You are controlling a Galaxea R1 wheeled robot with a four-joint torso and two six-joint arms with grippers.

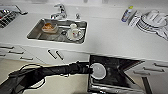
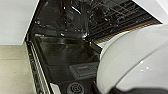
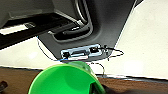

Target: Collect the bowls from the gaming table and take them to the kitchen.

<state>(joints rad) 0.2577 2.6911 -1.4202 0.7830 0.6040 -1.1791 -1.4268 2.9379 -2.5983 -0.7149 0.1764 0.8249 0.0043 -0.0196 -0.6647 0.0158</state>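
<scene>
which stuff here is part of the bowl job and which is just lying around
Part of the job: whitish bowl at the left gripper, over the open dishwasher; kitchen counter.

Just lying around: sink with cups, plates, bottle.

Legible text, labels, brands, numbers, signs: none. The bottle [image 1: 126,13] standing on the tabletop [image 1: 110,35] beside the dish rack carries a blue label with a yellow cap, its print too blurred to read. The panel [image 2: 83,69] on the open dishwasher door [image 2: 62,53] shows faint markings, likewise unreadable. No lettering can be made out on the green cup [image 3: 63,80].
</scene>
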